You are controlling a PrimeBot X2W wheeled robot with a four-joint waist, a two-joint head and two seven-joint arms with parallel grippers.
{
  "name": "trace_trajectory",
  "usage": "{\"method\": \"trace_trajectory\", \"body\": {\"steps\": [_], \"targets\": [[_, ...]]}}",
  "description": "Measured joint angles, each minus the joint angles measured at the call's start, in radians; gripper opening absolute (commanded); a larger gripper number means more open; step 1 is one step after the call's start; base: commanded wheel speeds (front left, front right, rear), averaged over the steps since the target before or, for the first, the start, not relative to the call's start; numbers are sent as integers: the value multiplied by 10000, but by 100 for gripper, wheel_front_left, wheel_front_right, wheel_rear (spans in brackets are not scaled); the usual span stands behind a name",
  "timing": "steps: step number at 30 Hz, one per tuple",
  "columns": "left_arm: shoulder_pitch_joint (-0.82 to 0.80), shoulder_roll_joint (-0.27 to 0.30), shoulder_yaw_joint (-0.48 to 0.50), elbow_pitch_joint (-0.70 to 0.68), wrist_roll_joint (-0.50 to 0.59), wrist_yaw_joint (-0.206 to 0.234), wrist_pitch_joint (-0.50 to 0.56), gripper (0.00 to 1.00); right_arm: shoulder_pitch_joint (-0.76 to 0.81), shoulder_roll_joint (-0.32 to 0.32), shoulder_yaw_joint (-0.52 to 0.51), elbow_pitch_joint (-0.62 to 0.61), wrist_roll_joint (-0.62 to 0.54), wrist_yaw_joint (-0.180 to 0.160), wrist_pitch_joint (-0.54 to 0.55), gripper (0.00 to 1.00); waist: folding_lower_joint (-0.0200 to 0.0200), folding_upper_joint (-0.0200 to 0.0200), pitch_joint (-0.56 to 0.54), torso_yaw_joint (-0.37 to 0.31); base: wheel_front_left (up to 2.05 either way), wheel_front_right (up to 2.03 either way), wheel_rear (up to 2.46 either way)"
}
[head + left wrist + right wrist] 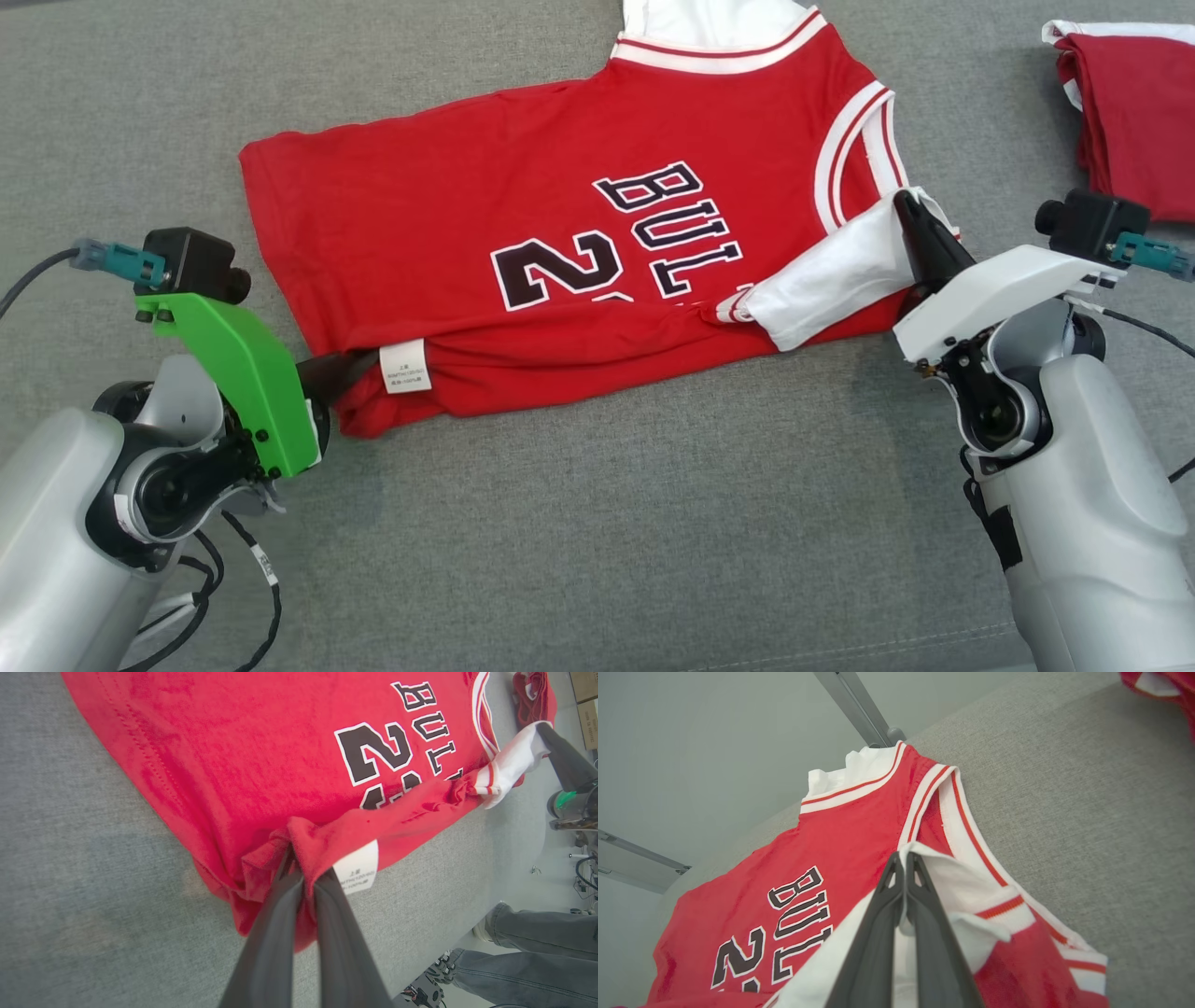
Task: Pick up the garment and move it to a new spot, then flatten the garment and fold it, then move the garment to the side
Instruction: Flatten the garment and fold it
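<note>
Garment: red jersey (448, 215) spread across centre of grey desk (597, 523), lower edge folded up
Left gripper (345, 371): clamped on hem (261, 858), lower left
Right gripper (907, 207): clamped on white sleeve (831, 271), right

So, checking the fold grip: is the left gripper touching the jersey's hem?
Touching. The left wrist view shows the left gripper shut on the jersey, pinching its bunched hem.

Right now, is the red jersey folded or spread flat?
Partly folded: the jersey has its near edge doubled over the front, covering part of the number.
</note>
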Motion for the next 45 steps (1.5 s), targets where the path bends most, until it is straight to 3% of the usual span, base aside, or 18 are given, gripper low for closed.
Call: {"method": "trace_trajectory", "body": {"steps": [5, 6, 7, 8, 11, 16, 21, 27, 34, 39, 45], "targets": [[-128, -203, -142, 564, -90, -201, 169, 0, -353, -96, 468, 577, -121, 0, -205, 0, 0, 0, 65, -92, 0, 0, 0], [-126, -207, -180, 640, -105, -222, 205, 4, -388, -153, 577, 671, -163, 0, -232, 0, 0, 0, 65, -98, 0, 0, 0], [-118, -207, -198, 704, -105, -244, 207, 36, -424, -203, 686, 742, -224, 0, -309, 22, 0, 0, 59, -102, 0, 0, 0], [-106, -199, -198, 750, -105, -253, 186, 100, -457, -270, 805, 788, -297, 0, -399, 100, 0, 0, 52, -104, 0, 0, 0], [51, -130, -77, 777, -136, -366, -31, 100, -489, -545, 1041, 901, -525, 0, -633, 100, 0, 0, 14, -82, 0, 0, 0], [847, 385, 447, 44, 236, -447, -1438, 100, -322, -1137, 1381, 288, -830, 0, -1313, 100, 0, 0, -120, -68, 0, 0, 0], [2698, 616, 688, -1237, 825, 125, -3133, 100, 900, -1778, 1007, -1060, -988, 0, -1534, 100, 0, 0, -254, 52, 0, 0, 0], [4062, -40, 594, -1689, 1697, 1122, -4847, 100, 2431, -2025, 451, -2263, -1668, 0, -924, 100, 0, 0, -381, 253, 0, 0, 0], [3751, -1214, 86, -926, 1691, 1035, -5018, 100, 2714, -2019, -117, -2280, -2560, 0, -104, 100, 0, 0, -286, 480, 0, 0, 0], [3063, -1557, -75, -305, 1841, 894, -4987, 100, 2471, -2021, -334, -1597, -3091, 0, 153, 100, 0, 0, -134, 559, 0, 0, 0], [2618, -1557, -148, 15, 2121, 846, -5026, 100, 2380, -1916, -349, -1183, -3145, 2, 151, 100, 0, 0, -55, 648, 0, 0, 0]]}}
